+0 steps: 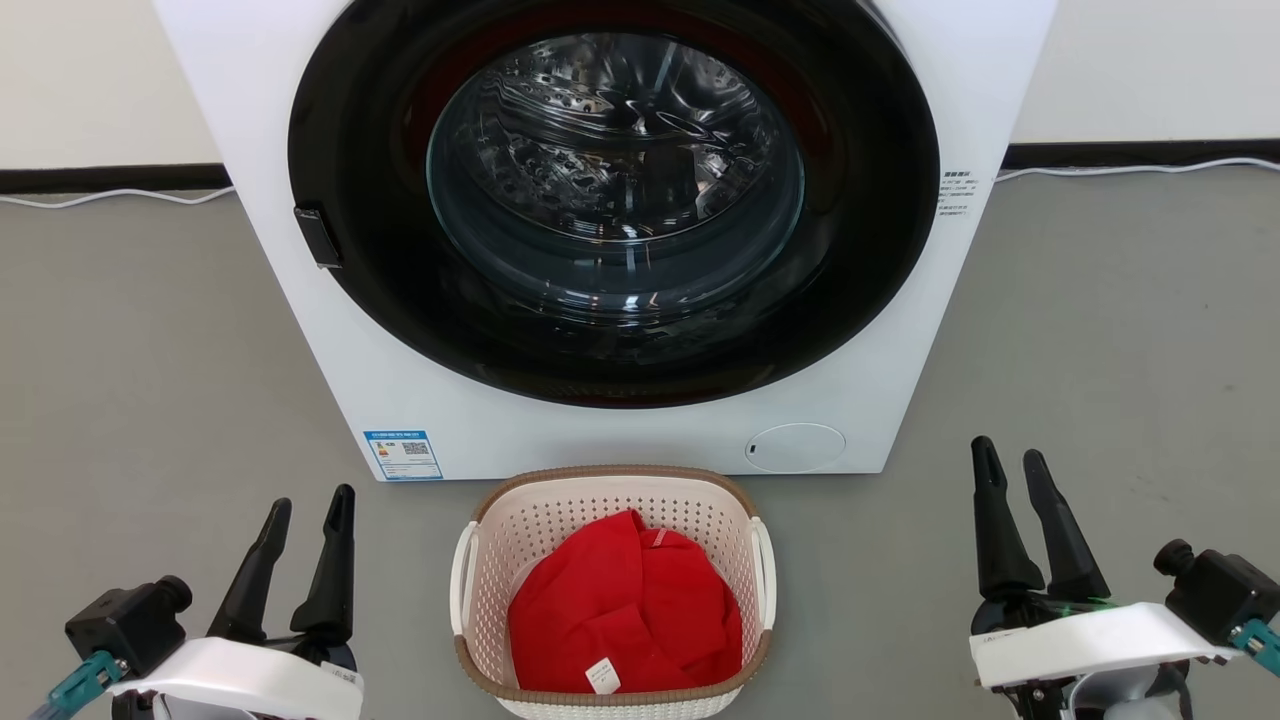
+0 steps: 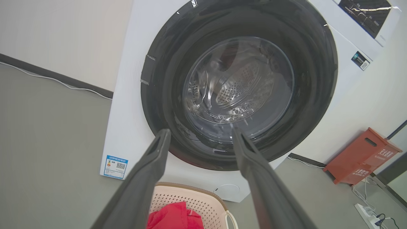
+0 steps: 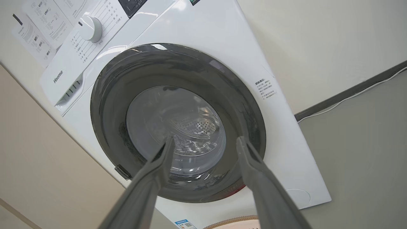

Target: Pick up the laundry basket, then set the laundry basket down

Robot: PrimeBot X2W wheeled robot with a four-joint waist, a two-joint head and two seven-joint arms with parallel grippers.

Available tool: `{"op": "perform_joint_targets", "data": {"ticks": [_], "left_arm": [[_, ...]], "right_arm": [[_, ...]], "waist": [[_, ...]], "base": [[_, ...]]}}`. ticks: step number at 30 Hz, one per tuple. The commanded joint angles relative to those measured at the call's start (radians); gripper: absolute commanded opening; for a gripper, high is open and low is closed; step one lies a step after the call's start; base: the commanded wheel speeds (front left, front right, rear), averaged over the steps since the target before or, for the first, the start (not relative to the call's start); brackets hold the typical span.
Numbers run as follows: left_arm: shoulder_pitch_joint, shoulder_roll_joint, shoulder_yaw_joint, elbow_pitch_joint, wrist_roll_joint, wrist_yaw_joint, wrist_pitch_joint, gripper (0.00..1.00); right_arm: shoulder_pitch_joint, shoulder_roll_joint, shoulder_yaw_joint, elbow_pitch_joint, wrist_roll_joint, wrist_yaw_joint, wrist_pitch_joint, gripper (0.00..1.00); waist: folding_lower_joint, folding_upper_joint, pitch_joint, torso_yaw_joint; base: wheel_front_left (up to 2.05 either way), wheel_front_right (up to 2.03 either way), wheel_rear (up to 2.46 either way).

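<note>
The left hand (image 1: pixel 313 500) is held with its two long dark fingers spread apart and nothing between them, low and to the left of the white front-loading washing machine (image 1: pixel 400 390). The right hand (image 1: pixel 1008 452) is likewise spread and empty, off to the right of the washing machine's front. The cream-white perforated plastic laundry basket (image 1: pixel 560 515), rounded-rectangular with a brown woven-look rim and white loop handles on both sides, is set upright on the grey floor (image 1: pixel 150 350) just in front of the washing machine, below its round black-framed glass door (image 1: pixel 615 180). A crumpled red cloth (image 1: pixel 625 600) with a small white tag is laid inside the laundry basket. The laundry basket is touched by neither hand and stands well apart from both. In the left wrist view an orange-red box (image 2: pixel 359 156) is seen by the wall beside the washing machine.
</note>
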Motion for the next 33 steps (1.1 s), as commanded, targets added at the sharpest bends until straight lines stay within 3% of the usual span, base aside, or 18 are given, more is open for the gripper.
{"op": "perform_joint_targets", "data": {"ticks": [1,33], "left_arm": [[-0.034,0.021,0.021,-0.035,0.031,-0.002,-0.018,1.00],[-0.035,0.066,0.002,-0.090,0.350,-0.003,-0.110,1.00]], "right_arm": [[-0.029,-0.010,0.023,-0.036,-0.036,0.006,-0.019,1.00],[-0.027,-0.012,0.011,-0.069,-0.410,0.008,-0.110,1.00]], "waist": [[0.0000,0.0000,0.000,0.000],[0.0000,0.0000,0.000,-0.006]], "base": [[0.00,0.00,0.00],[0.00,0.00,0.00]]}}
